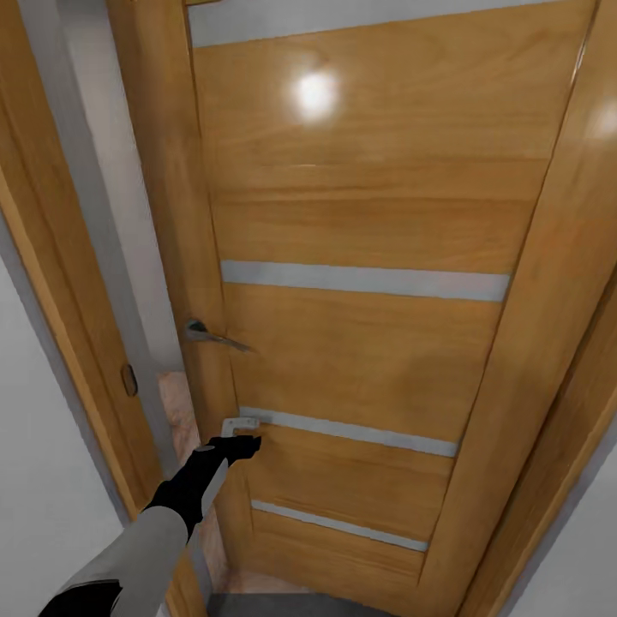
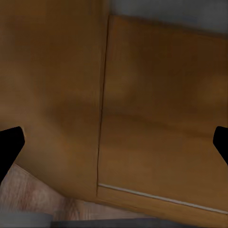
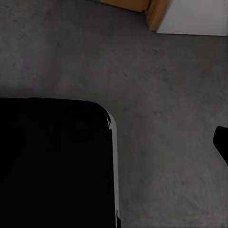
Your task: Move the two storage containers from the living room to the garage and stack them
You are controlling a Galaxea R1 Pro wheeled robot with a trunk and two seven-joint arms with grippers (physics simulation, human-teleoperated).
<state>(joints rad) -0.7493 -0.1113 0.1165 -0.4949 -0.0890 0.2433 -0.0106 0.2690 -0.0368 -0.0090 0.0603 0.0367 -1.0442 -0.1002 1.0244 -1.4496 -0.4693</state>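
In the head view the white wall (image 1: 34,480) fills the 8 o'clock corner, and beside it the wooden door frame (image 1: 60,283) runs up toward 11 o'clock, with a small dark strike plate (image 1: 128,380) set in it. Between frame and door a narrow gap shows a strip of light wood plank floor (image 1: 176,411). The left arm (image 1: 146,548) reaches up from 7 o'clock, and the left gripper (image 1: 242,435) sits at the door's edge, below the metal lever handle (image 1: 210,334). In the left wrist view its dark fingertips (image 2: 10,145) stand far apart at the two sides of the picture with nothing between them; whether they touch the door I cannot tell.

The wooden slatted door (image 1: 377,223) takes the centre and the 3 o'clock side, its honey-coloured panels crossed by pale grey strips (image 1: 364,280). A bright light reflection (image 1: 315,92) lies near 12 o'clock.

In the right wrist view the dark grey concrete floor (image 3: 156,95) spreads under a black rounded body (image 3: 52,161) at 8 o'clock. One dark fingertip (image 3: 221,142) of the right gripper (image 3: 219,142) shows at 3 o'clock; how far it is spread I cannot tell. A wooden frame foot (image 3: 154,14) and white wall (image 3: 194,16) meet at 1 o'clock.

No orange-red container can be seen here.
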